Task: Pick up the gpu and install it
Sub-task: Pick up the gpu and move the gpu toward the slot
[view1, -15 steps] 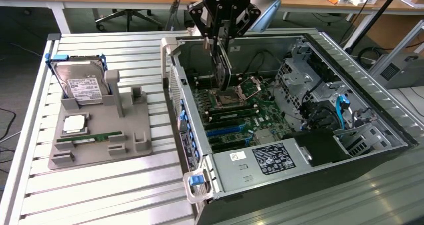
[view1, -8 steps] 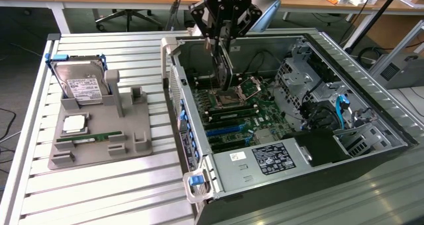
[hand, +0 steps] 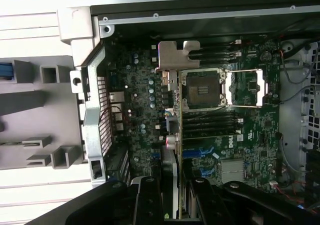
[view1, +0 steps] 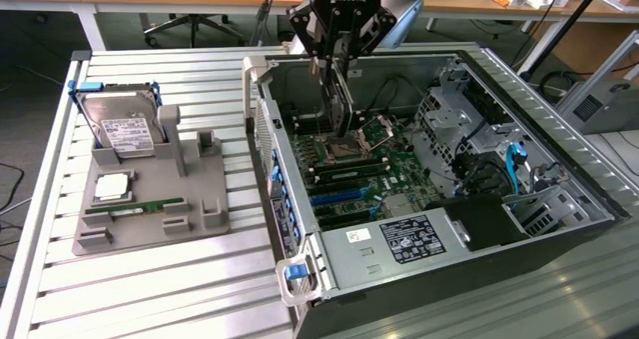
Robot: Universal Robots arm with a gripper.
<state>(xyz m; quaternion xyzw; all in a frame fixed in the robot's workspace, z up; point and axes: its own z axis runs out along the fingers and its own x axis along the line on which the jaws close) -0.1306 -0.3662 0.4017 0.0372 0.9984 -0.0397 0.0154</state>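
- The computer case (view1: 559,167) lies on its side with the top panel off, on the slatted worktop (view1: 150,294), toward that worktop's edge on the exterior view's right.
- The case walls ring the motherboard (view1: 399,167). A drive cage (view1: 469,129) lines one long wall and the power supply (view1: 420,238) fills the near end, so the open room is straight above the board.
- A grey fixture (view1: 200,204) sits toward the worktop's opposite edge, well apart from the case. It carries a hard drive (view1: 120,126) and a green memory stick (view1: 135,204).
- The gpu (view1: 342,103) (hand: 174,135) is a thin dark card hanging on edge inside the case, over the board beside the open processor socket (hand: 202,90).
- Its silvery bracket (hand: 177,55) is at the end away from the tool. I cannot tell whether that end touches the board.
- The gripper (view1: 337,58) (hand: 174,192) hangs above the case's far end with its fingers (hand: 150,200) pinching the gpu's upper end from both flat sides.
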